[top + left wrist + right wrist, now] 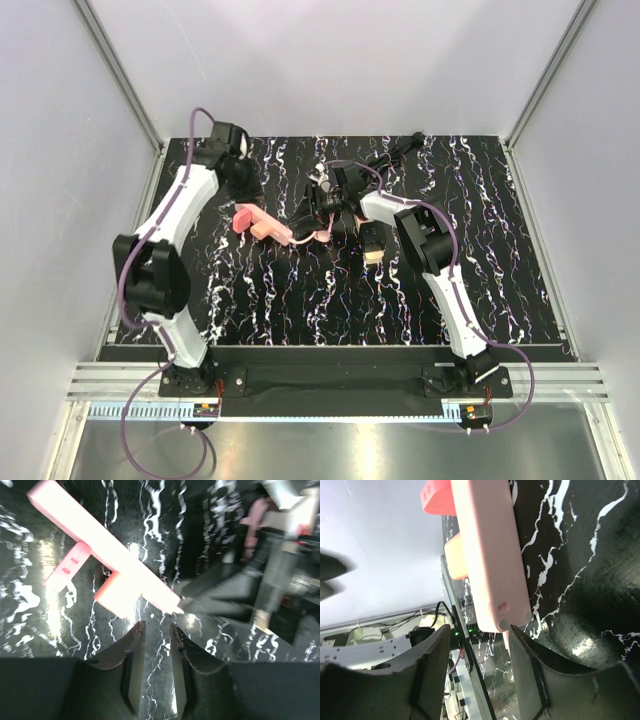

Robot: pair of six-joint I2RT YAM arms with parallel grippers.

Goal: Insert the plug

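Note:
A pale pink power strip (272, 229) lies on the black marbled mat. A pink block (244, 215) and a peach one (114, 593) sit on it. In the left wrist view the strip (100, 560) runs diagonally, just beyond my left gripper (156, 630). That gripper is empty and its jaws stand a narrow gap apart. My right gripper (477, 642) is half open. The strip's rounded end (497, 585) sits just past its fingertips, close to the right finger (522, 650). A black cable with a plug (398, 150) lies at the back of the mat.
A thin pink cord (312, 236) trails from the strip towards the right gripper (318, 205). A tan and black block (373, 243) sits beside the right forearm. Grey walls and metal rails close in the mat (480, 250) on three sides.

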